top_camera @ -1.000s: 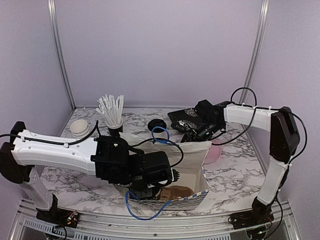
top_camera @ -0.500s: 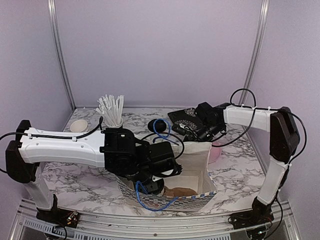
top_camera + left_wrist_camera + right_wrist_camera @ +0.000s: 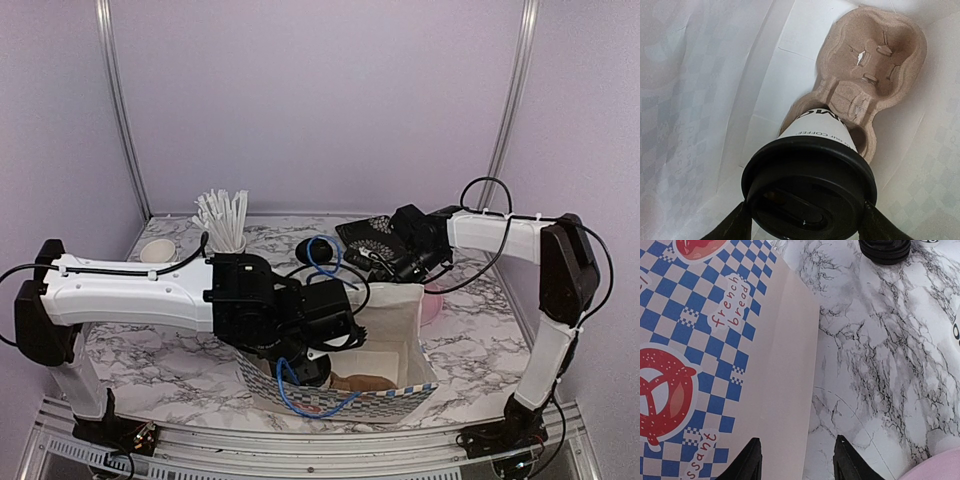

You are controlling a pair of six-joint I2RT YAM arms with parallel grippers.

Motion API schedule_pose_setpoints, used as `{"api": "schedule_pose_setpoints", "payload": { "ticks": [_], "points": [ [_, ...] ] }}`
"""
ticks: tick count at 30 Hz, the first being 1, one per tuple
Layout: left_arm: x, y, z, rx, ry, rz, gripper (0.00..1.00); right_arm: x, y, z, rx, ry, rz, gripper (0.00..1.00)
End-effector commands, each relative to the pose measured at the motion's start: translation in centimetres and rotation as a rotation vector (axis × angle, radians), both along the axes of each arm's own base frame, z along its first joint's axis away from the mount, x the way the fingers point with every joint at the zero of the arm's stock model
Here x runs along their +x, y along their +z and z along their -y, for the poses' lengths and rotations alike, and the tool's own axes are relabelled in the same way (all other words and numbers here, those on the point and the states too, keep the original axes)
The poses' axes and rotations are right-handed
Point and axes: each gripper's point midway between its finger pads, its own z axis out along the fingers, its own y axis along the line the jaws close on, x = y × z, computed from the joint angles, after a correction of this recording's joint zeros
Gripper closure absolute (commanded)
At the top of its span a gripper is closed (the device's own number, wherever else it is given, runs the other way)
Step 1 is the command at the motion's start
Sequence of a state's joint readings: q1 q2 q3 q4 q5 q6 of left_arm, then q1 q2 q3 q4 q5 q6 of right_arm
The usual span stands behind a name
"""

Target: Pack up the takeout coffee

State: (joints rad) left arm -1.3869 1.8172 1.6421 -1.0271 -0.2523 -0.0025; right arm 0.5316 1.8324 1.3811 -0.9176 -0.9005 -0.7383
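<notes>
Left tool (image 3: 807, 227): bottom centre of the left wrist view, clamped on the black lid of the coffee cup (image 3: 815, 135).
Coffee cup: inside the bag (image 3: 705, 100), tilted, its base at the near pocket of the carrier (image 3: 875, 65).
Carrier: brown pulp, lying on the bag floor, upper right.
Right tool (image 3: 799, 460): fingers half spread over the bag's far edge, nothing clamped.
Table (image 3: 880, 340): marbled.
Straws (image 3: 225, 215): white, upper left, beyond the bag.
</notes>
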Motion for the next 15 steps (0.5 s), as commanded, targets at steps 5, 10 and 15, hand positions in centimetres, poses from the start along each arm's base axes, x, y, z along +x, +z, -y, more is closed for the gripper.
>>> {"api": "schedule_pose_setpoints", "payload": {
  "ticks": [5,10,15],
  "points": [
    [-2.0,-0.5,-1.0,0.045,0.005,-0.14,0.23,0.1,2.1,0.3,0.018,-0.001,0.052,0.52],
    [-1.4,1.6,-0.4,-0.016,-0.003,-0.093,0.12,0.4,3.0,0.5,0.01,-0.007,0.079,0.52],
    [-0.9,4.4,0.3,-0.094,-0.013,-0.056,0.04,0.7,3.6,0.6,0.0,-0.015,0.096,0.51]
  ]
}}
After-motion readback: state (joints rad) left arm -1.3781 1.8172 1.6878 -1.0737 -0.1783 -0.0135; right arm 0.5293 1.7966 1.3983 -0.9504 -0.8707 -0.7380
